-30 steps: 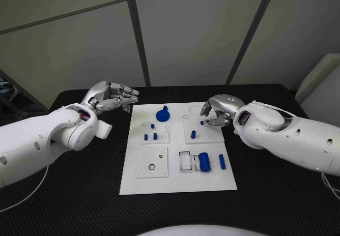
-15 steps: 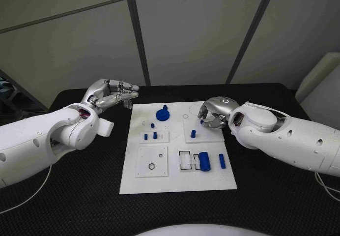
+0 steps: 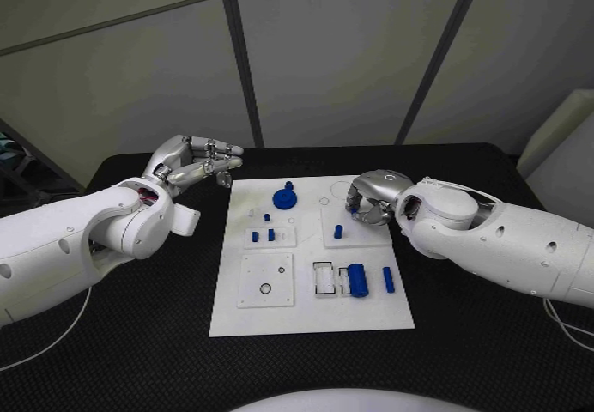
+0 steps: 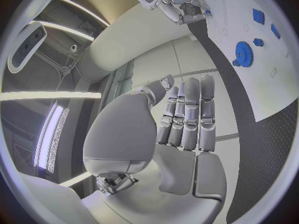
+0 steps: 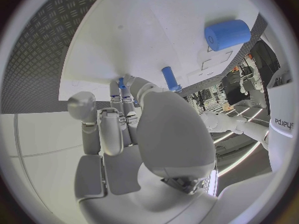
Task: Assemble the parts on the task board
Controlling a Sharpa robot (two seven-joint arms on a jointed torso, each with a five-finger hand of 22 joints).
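Note:
The white task board (image 3: 310, 300) lies mid-table with a blue gear (image 3: 285, 202) at its far end. Short blue pegs (image 3: 261, 235) and a single peg (image 3: 336, 232) stand in the board. A blue cylinder (image 3: 356, 281) and a small bar (image 3: 387, 281) lie lower right. My right hand (image 3: 372, 202) hovers over the board's far right part, fingers curled down. In the right wrist view its fingertips pinch a small blue peg (image 5: 121, 82) close to the board (image 5: 156, 30), beside the standing peg (image 5: 169, 78). My left hand (image 3: 198, 163) is raised beyond the board's far left corner and holds nothing.
Black table (image 3: 124, 343) surrounds the board on all sides. A white square plate with a ring (image 3: 266, 281) and a framed slot (image 3: 324, 281) sit on the board's near half. The left wrist view shows the gear (image 4: 243, 54) and my right hand (image 4: 177, 7).
My right hand has shifted slightly left over the board and curled lower, and the peg at its fingertips still shows from the head. My left hand has lifted a little away from the board.

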